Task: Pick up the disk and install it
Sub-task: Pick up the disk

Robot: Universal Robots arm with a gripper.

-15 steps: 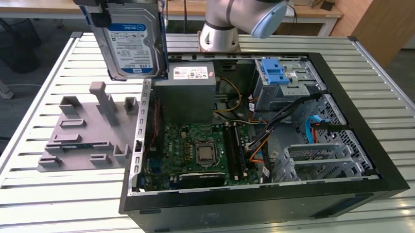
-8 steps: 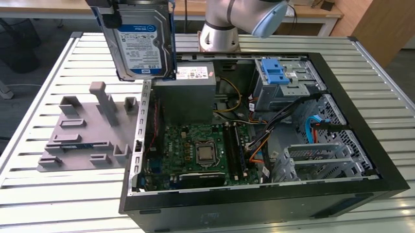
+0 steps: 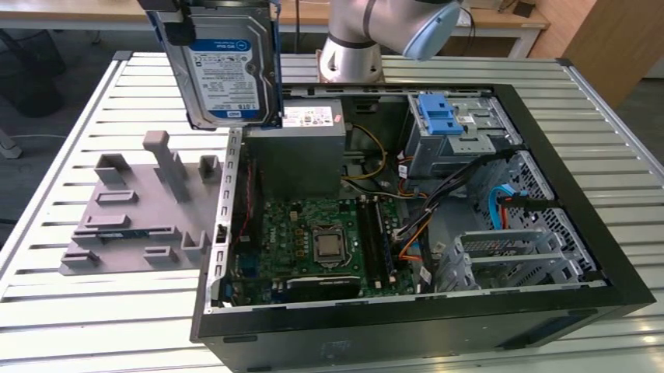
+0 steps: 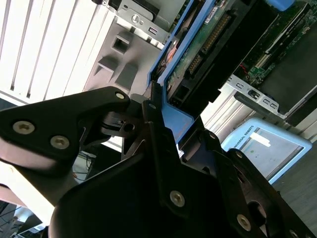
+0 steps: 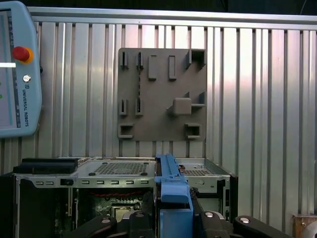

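Gripper (image 4: 159, 115) clamped on disk (image 3: 230, 66), held aloft.
Jaws press from both sides on the disk's blue carrier frame (image 5: 171, 184). The disk hangs upright in the air, label facing the exterior view, touching nothing below. Under it is the edge of the open computer case (image 3: 565, 299) on the exterior view's left. Just beyond that edge, a grey fixture plate (image 3: 124, 214) lies on the slatted table (image 3: 57, 140). A blue-latched drive cage (image 3: 449, 118) sits in the case's far end.
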